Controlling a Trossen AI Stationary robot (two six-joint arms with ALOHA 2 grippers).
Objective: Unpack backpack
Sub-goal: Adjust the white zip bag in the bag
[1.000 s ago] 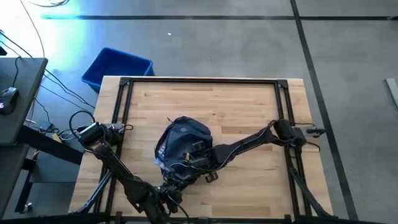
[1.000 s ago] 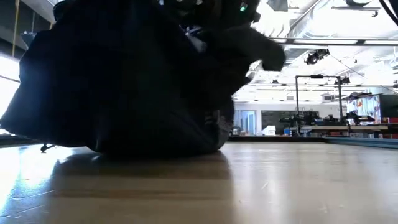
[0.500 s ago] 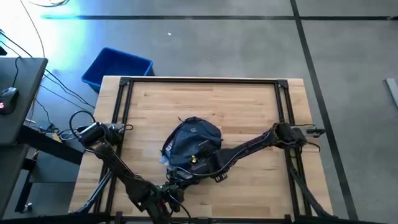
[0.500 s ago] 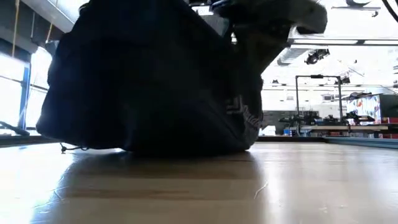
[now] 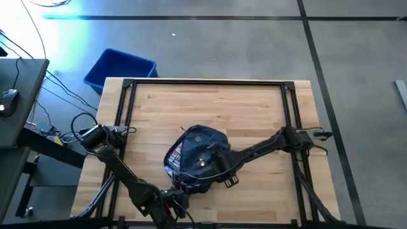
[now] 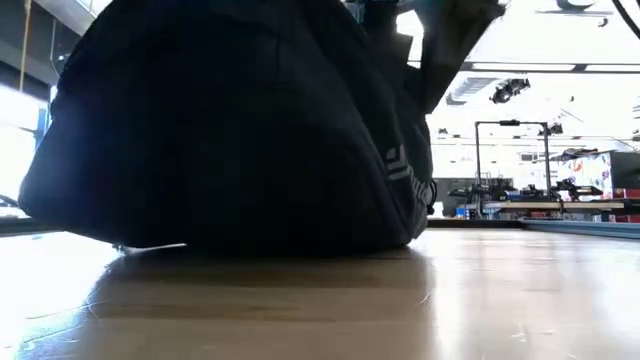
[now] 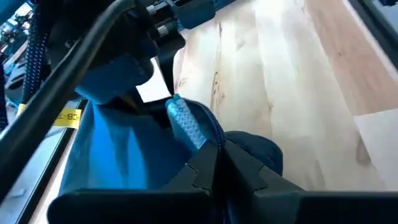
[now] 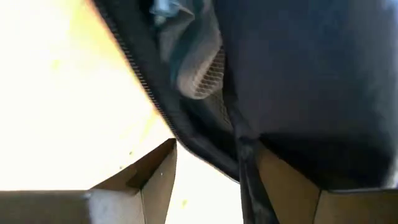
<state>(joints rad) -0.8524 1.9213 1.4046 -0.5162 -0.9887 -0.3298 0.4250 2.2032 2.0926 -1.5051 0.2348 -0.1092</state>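
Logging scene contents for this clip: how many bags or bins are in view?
2. The navy backpack lies on the table's near middle, both arms reaching it. The blue bin stands on the floor past the table's far left corner. Anything inside the backpack is hidden.

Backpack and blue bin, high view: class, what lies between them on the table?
Only bare wooden table and its black frame edge separate the backpack from the blue bin, seen from above.

text: yellow tag (image 7: 68, 116) reads "CB-7" (partly cut off) | backpack (image 6: 240, 130) lettering illegible
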